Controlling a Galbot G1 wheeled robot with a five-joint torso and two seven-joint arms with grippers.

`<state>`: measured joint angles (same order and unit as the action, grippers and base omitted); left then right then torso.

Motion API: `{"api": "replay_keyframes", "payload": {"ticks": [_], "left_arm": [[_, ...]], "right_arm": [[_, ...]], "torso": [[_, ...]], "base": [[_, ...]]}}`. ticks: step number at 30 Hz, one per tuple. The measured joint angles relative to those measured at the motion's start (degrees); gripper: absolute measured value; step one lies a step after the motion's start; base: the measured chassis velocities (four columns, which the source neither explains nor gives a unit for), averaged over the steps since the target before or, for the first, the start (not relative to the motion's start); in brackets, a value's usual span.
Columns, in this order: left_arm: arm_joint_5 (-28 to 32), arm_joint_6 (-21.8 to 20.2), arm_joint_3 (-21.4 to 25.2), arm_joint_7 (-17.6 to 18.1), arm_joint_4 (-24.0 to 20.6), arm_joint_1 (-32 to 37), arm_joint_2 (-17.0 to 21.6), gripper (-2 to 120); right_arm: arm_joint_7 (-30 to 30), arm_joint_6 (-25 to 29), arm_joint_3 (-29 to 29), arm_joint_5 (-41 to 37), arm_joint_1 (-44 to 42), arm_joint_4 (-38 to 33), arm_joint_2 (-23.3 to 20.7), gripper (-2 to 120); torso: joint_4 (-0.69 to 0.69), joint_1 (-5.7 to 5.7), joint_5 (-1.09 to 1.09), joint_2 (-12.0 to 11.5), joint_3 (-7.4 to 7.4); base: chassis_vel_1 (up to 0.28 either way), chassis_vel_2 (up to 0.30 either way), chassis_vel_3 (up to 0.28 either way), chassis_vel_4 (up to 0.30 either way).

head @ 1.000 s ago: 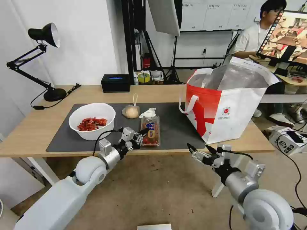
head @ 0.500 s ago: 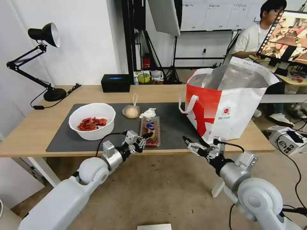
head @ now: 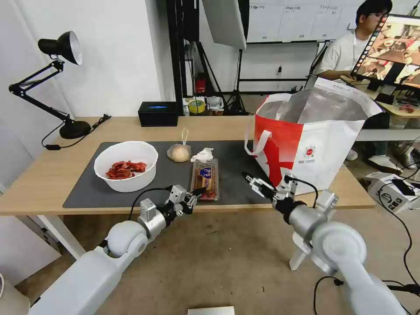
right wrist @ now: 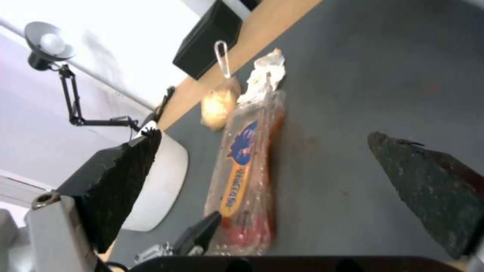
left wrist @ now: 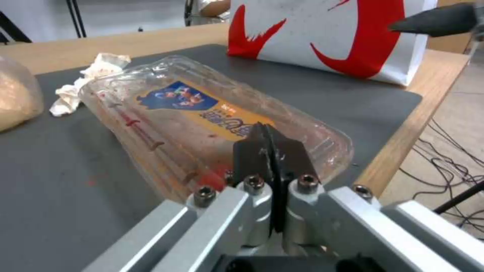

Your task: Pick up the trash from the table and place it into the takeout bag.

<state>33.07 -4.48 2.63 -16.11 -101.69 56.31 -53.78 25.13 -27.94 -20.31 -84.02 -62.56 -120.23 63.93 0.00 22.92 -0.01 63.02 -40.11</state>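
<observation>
Four bits of trash lie on my table's [head: 48, 175] grey mat [head: 236, 170]: bowl [head: 126, 165] at left, knotted bag [head: 179, 152], tissue [head: 202, 155], and nearest, the tray [head: 205, 179], whose blue-and-orange label I cannot read. My left gripper [left wrist: 272, 151] sits at the tray's near end, fingers pressed together. My right gripper [head: 256, 183] hangs spread over the mat just right of the tray. The tote [head: 310, 148], with a small round red logo, stands at right.

On the grey mat of the table [head: 52, 175]: white bowl [head: 126, 165] holding red scraps, knotted clear bag [head: 179, 152], crumpled tissue [head: 202, 155], long clear tray [head: 205, 179] lying flat; red-and-white takeout bag [head: 306, 144] upright, open, well apart.
</observation>
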Motion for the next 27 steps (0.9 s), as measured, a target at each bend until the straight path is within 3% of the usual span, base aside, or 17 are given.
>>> {"api": "replay_keyframes", "payload": {"ticks": [14, 27], "left_arm": [[0.0, -0.2, 0.8, 0.3, 0.5, 0.5, -0.8, 0], [0.0, -0.3, 0.9, 0.3, 0.7, 0.3, -1.1, 0]], "right_arm": [[7.7, -5.5, 9.7, -4.7, 15.8, 12.5, 3.9, 100], [14.7, -10.9, 14.3, -8.4, 25.5, 21.6, 8.2, 100]], "torso": [[0.0, 0.0, 0.0, 0.0, 0.0], [0.0, 0.0, 0.0, 0.0, 0.0]], "base": [[0.0, 0.0, 0.0, 0.0], [0.0, 0.0, 0.0, 0.0]]}}
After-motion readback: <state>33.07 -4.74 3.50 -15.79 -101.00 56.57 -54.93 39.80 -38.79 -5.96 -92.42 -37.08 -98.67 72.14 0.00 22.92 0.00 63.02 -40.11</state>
